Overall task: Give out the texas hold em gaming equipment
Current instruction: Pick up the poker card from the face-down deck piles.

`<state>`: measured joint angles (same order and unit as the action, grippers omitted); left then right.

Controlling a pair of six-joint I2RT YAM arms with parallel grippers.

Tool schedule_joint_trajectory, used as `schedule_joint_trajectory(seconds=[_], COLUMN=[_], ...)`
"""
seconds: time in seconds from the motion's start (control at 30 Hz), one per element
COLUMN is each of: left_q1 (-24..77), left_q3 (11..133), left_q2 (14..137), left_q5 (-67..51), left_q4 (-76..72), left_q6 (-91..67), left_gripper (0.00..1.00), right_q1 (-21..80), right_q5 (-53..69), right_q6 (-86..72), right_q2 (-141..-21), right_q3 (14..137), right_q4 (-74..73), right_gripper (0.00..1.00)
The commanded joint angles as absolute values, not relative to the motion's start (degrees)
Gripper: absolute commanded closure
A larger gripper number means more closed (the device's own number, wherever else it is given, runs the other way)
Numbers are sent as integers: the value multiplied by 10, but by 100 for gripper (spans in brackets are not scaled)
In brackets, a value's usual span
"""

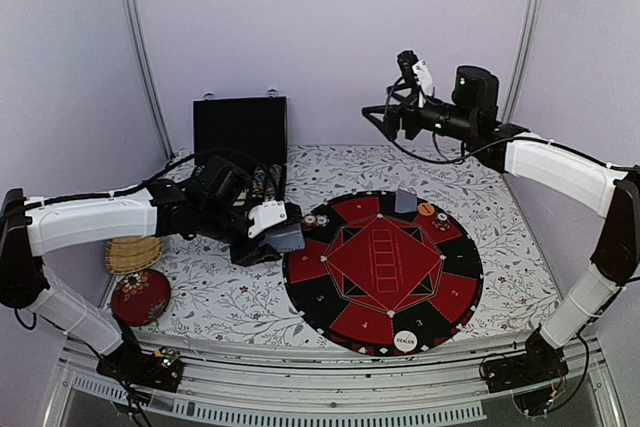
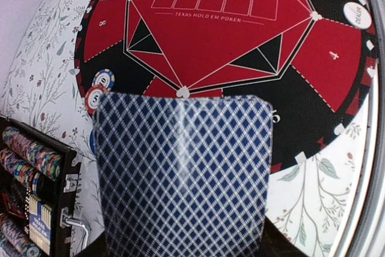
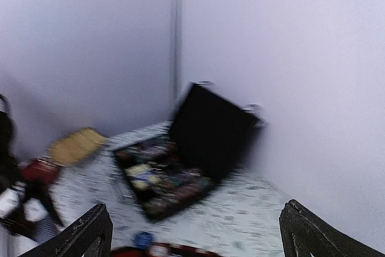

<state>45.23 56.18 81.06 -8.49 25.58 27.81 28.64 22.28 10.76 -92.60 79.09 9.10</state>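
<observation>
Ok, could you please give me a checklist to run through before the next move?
1. Grip: the left pincer holds the stack of playing cards: ok.
2. Free hand: the right pincer is open, empty and raised well above the mat: ok.
3. First deal: one dealt card lies on the mat's far segment, beside the orange button: ok.
4. Marker: the DEALER button sits at the mat's near edge: ok.
5. Cards on the other segments: not ok, none visible.
6. Top card separated from the stack, ready to pick: cannot tell.
</observation>
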Motion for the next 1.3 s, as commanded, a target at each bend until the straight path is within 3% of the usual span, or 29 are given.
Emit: schedule_joint_trajectory(seconds=[0.0, 0.33, 0.8, 0.9, 1.27], left_q1=[457, 456, 457, 457, 456], left_q3=[554, 554, 554, 554, 551], left_q2=[795, 781, 780, 780, 778], left_q5=[-79, -75, -78, -77, -66], left_q4=[236, 229, 225, 225, 224], left_q6=[282, 279, 277, 278, 280], left_gripper=[44, 44, 44, 45, 47], right_q1=[359, 428, 482, 483, 482], right_q5=[441, 493, 472, 458, 379], right_q6=[-210, -321, -313, -310, -228], right_q2=[-1001, -1064, -1170, -1184, -1142], right_q3=[748, 701, 760, 775, 777], right_q4=[167, 252, 250, 226, 104], right_gripper=[1, 1, 4, 10, 48])
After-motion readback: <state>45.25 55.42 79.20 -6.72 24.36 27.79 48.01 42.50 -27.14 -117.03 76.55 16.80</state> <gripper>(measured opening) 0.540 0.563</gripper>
